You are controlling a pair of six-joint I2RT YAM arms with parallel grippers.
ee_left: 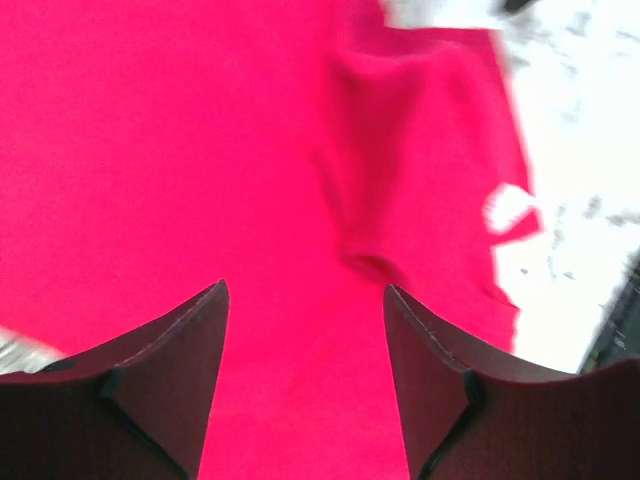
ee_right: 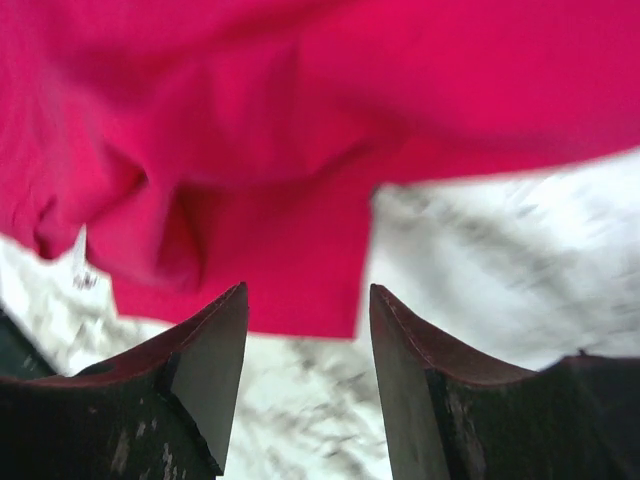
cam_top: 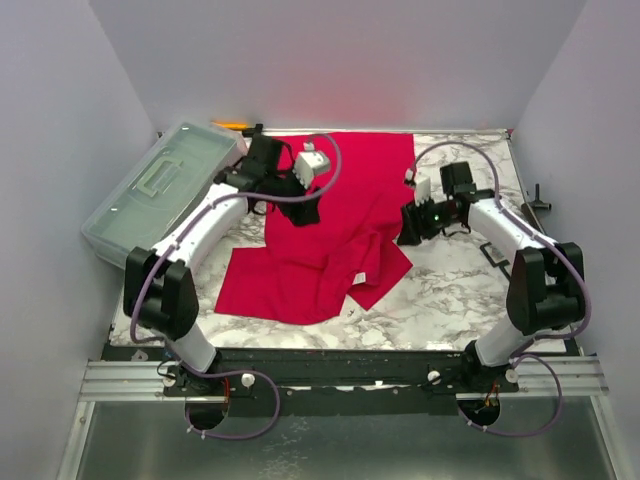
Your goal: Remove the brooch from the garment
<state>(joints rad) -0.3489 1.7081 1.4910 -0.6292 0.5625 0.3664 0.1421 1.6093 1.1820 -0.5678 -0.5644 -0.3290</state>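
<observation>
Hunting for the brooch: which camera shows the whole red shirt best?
Top external: nearly the whole garment shows, lying rumpled across the marble table, with the left arm covering part. Left wrist gives only a blurred close patch with a fold; right wrist only a blurred edge over marble.

The shirt (cam_top: 330, 230) is plain bright red with no print and carries a small white label (ee_right: 79, 255). The table (cam_top: 450, 290) is white marble patterned with grey veins. The box (cam_top: 160, 190) is translucent pale grey-green with an orange item (cam_top: 230, 125) behind it, and the walls (cam_top: 60, 120) are pale lilac-grey. The arms (cam_top: 205, 225) are white with black joints and lilac cables (cam_top: 150, 272); the right arm (cam_top: 500, 225) shows a green light (cam_top: 436, 213), the fingers (ee_left: 170, 380) are dark brown-black, and the rail (cam_top: 115, 380) is silver.
</observation>
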